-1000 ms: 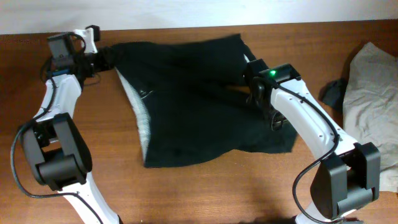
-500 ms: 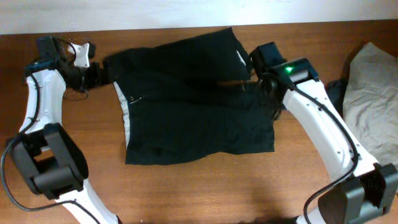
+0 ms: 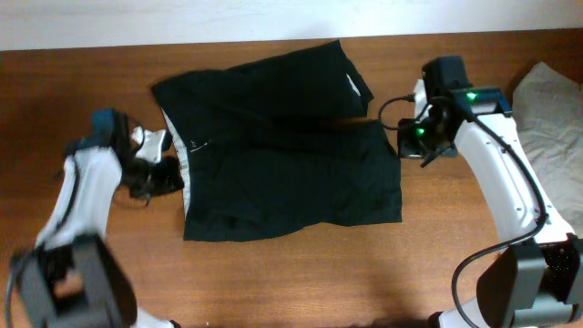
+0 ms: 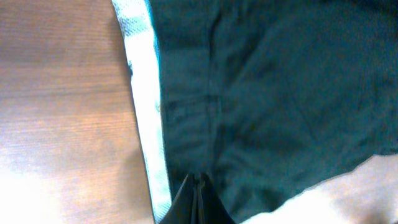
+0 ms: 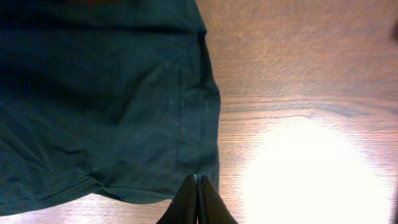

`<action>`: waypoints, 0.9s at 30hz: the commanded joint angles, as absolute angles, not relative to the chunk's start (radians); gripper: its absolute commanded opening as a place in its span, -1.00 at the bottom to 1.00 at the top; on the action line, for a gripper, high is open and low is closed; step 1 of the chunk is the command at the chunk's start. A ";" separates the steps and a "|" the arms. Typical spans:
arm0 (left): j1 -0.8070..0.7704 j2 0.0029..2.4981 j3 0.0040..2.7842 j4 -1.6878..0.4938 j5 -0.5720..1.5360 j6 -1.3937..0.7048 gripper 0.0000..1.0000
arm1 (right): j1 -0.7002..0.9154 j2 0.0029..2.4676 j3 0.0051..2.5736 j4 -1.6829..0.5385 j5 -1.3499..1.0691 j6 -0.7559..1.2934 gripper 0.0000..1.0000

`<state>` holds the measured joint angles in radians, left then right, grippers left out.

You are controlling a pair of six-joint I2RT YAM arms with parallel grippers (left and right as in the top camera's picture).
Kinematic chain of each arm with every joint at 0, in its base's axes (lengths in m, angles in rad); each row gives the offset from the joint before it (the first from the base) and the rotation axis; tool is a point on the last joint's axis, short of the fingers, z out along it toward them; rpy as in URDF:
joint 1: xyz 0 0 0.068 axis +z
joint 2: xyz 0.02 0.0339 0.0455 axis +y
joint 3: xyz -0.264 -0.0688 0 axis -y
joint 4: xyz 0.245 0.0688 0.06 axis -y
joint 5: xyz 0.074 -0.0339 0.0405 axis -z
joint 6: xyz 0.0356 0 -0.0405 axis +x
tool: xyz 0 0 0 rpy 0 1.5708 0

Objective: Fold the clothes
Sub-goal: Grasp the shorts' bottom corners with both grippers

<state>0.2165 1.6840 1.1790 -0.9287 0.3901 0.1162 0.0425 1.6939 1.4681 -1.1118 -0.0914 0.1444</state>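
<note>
The black shorts (image 3: 282, 155) lay spread flat on the table (image 3: 301, 282) near its far edge. Their grey waistband lining (image 4: 142, 93) faced the table's left edge, and they looked smoothed out ready for a fold. The left gripper (image 3: 164, 175) by the waistband and the right gripper (image 3: 412, 144) beside the hem each had fingers pressed together, holding nothing.

Shorts (image 3: 291, 155) now free; all fingers (image 5: 188, 204) shut.

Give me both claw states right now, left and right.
Left claw: closed, tips over the black shorts, no fabric visibly pinched.
Right claw: closed, at the shorts' edge, holding nothing visible.
</note>
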 commanded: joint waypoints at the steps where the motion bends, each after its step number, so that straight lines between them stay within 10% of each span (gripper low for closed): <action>1: 0.216 1.425 0.949 -0.842 0.334 0.037 -0.96 | 0.021 1.694 1.352 -1.092 -0.214 0.134 -0.92; 10: 0.219 1.359 0.784 -0.848 0.316 -0.015 0.27 | -0.009 1.666 1.192 -1.073 -0.233 0.135 -0.87; 27: 0.219 1.456 0.670 -0.574 0.465 -0.015 0.31 | -0.115 1.661 1.188 -1.047 -0.262 0.108 -0.83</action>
<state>0.2165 1.3964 0.6800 -0.6003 0.3756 -0.0051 -0.1108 1.6913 1.1923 -1.0519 -0.2466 0.1204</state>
